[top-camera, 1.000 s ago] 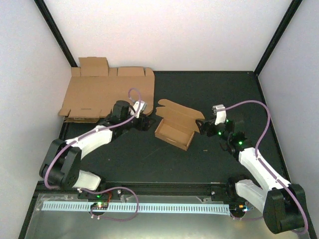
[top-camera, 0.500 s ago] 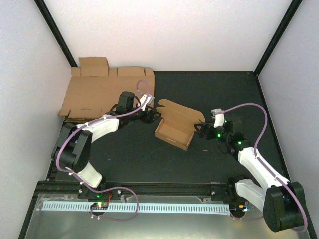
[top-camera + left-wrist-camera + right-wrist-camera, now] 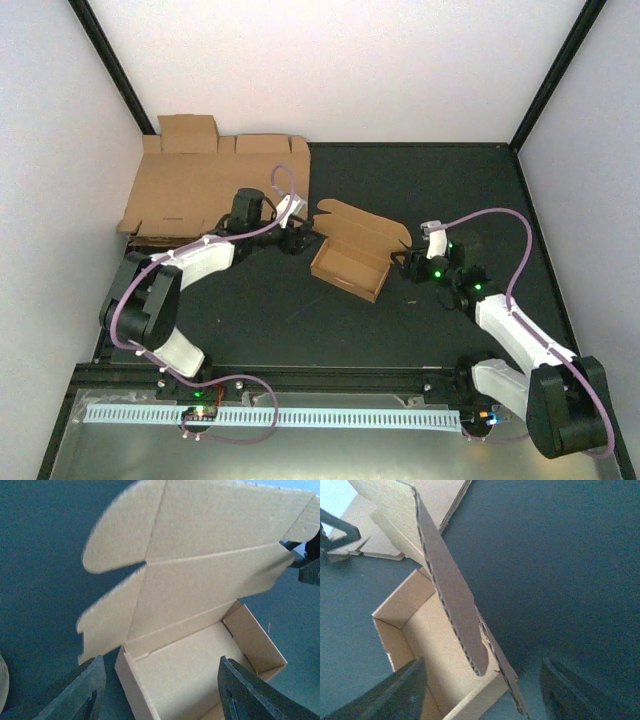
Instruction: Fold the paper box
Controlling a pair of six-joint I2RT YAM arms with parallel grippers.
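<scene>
Left gripper (image 3: 303, 238) now nearer the empty, open-lidded paper box (image 3: 348, 263), right gripper (image 3: 402, 262) opposite, both with jaws apart.

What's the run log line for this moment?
stage: paper box half-folded, lid up | left end effector: open, at box's left end | right end effector: open, at box's right end | held: nothing
</scene>
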